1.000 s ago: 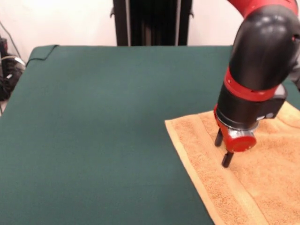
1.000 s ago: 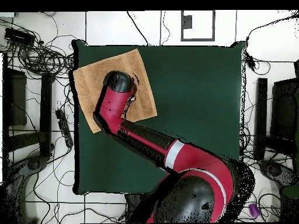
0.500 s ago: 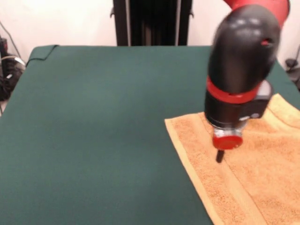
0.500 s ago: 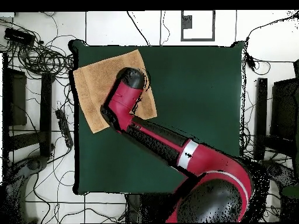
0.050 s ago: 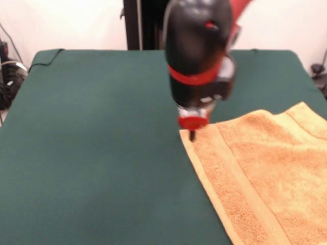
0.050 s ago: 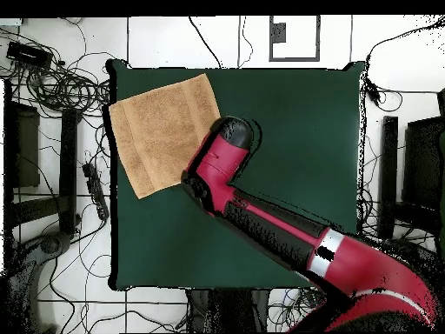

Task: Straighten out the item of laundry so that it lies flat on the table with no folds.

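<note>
Gripper (image 5: 192,135) first: I cannot tell whether it stands wide or narrow. Only a dark, blurred stub shows under the red disc at my wrist, and from above my own arm (image 6: 261,213) covers it. Nothing hangs from it that I can see.

In the front view I hover right at the towel's (image 5: 265,178) 10 o'clock corner, where the terry edge meets the bare green table (image 5: 102,127). Whether I touch the cloth or float just over it, I cannot say. I judge I am at the border because that is where an edge can be drawn out or let go. The middle of the cloth gives no such purchase.

Seen from overhead, the towel (image 6: 165,130) lies in the table's (image 6: 295,130) 10 o'clock corner. It is turned a little askew, and its 9 o'clock edge runs close along the table's rim. My wrist sits just off its 3 o'clock side. It reads as one open, roughly square sheet with no flap doubled back. A woven band shows plainly along the 9 o'clock edge in the front view, and another toward 1 o'clock, where the cloth ripples slightly.

My judgement is that the spreading is nearly or wholly done. What is left is that faint ripple, if it counts. The front view also cuts off the towel's 3 to 5 o'clock part, so I take its flatness from the overhead view.
</note>
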### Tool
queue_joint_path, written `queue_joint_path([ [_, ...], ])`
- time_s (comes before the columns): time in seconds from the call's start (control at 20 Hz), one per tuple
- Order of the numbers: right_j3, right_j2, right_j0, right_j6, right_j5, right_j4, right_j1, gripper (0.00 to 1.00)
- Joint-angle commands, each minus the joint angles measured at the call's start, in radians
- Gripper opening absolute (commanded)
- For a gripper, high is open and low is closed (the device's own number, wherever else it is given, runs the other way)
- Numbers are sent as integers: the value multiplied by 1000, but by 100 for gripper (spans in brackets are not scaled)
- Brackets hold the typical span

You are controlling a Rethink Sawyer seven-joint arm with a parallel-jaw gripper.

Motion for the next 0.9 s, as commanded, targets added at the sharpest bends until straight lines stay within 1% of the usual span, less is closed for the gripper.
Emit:
queue_joint_path([
  [0.05,278,-65,-32,-33,138,-9,-80,100],
  [0.15,312,-18,-65,-62,133,49,-116,100],
  [0.25,326,53,-76,-68,112,144,-170,100],
  [0.3,318,106,-77,-67,93,213,-205,100],
  [0.35,293,157,-70,-70,61,276,-242,100],
  [0.45,215,214,-42,-95,-34,367,-302,100],
  [0.5,174,224,-26,-117,-87,396,-321,100],
  [0.6,130,219,1,-144,-129,386,-339,100],
  [0.65,120,213,12,-151,-133,367,-341,100],
  [0.8,113,164,49,-170,-129,254,-334,100],
  [0.9,122,125,66,-169,-97,155,-318,100],
])
